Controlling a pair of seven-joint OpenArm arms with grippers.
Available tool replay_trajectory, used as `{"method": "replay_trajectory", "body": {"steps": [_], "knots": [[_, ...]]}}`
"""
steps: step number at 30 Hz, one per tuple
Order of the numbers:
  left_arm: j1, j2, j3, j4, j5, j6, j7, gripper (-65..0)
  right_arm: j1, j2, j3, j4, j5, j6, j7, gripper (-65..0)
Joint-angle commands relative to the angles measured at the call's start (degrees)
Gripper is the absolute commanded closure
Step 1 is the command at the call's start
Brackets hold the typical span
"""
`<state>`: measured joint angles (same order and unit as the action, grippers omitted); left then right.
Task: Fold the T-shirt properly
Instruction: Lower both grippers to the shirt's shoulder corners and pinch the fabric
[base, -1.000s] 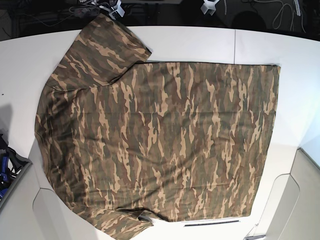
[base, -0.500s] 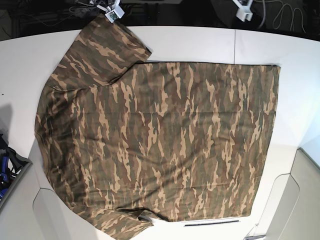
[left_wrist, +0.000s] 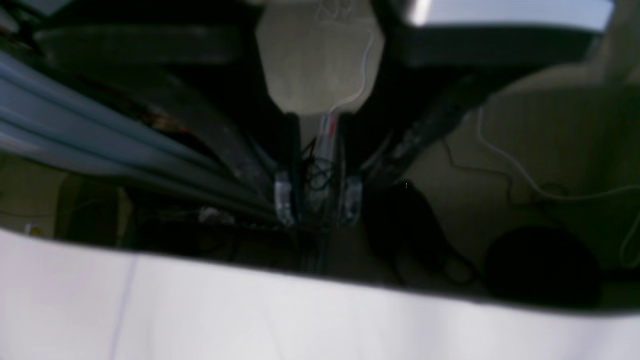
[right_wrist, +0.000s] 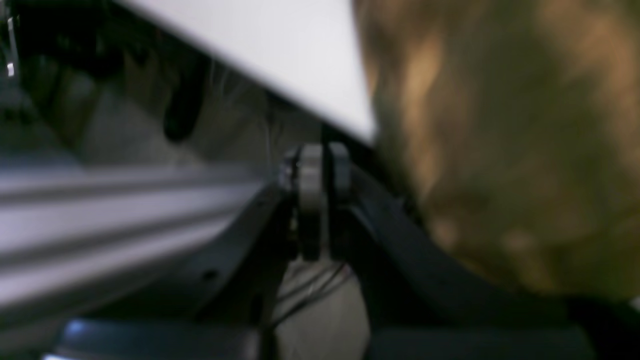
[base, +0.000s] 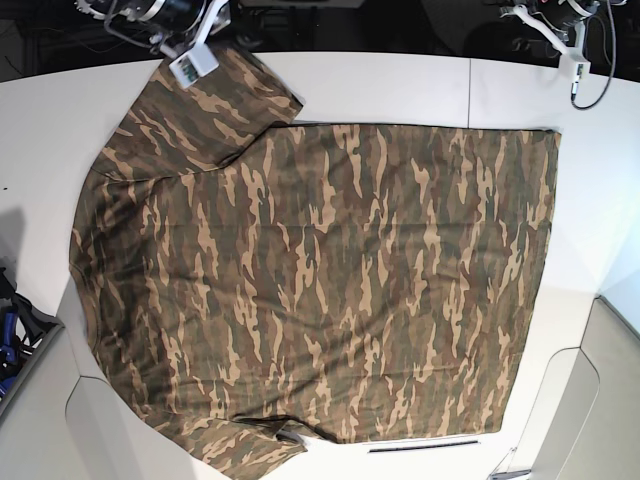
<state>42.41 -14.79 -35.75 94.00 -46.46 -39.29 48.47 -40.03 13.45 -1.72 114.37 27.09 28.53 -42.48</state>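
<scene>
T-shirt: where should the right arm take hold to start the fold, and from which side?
Likely the far shoulder of the T-shirt. Its sleeve lies flat, sticking out toward the table's back edge, and the right gripper already hovers there. Come down from the left side, pinching the shoulder.

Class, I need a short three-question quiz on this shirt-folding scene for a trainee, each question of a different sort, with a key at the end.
1. True or false: the T-shirt has already been folded in half.
2. Which gripper is over a sleeve of the shirt in the base view? A) the right gripper B) the left gripper C) both
3. Fill in: the T-shirt lies spread on a ____ table.

Key:
1. False; it lies spread out flat.
2. A; the left gripper is above bare table near the far edge.
3. white
</scene>
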Motion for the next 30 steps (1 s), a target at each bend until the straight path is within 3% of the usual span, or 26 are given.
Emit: {"method": "replay_trajectory", "body": {"steps": [1,9,14,20,25,30], "knots": [[0.9,-0.5,-1.5,1.9,-2.0,-0.7,-0.5,-13.8,-0.3,0.2,1.5,2.4,1.5,0.4,0.9,-3.9],[0.9,-0.9,-6.9,8.0,-5.1,-0.7,-0.6,-13.8,0.0,0.2,13.4,7.3,5.0,0.4,0.7,-4.6],[0.7,-2.8,-6.9,9.5,-7.8,-0.7,-0.6,-13.8,0.2,0.2,21.5,7.2,7.8,0.4,0.6,-15.3],[0.3,-5.8,-6.9,9.5,-9.7,-0.7,-2.1,-14.5,0.9,0.2,30.0,7.2,9.4,0.1,0.6,-16.5],[0.2,-8.2,-6.9,9.4,-9.7,-0.7,-4.7,-33.6,2.4,0.2,33.7,5.8,9.4,-1.4,0.6,-17.2],[-2.5,-8.2,-6.9,9.4,-9.4,-0.7,-4.9,-34.9,3.4,0.2,33.9,1.6,9.4,-2.0,0.6,-30.1]]}}
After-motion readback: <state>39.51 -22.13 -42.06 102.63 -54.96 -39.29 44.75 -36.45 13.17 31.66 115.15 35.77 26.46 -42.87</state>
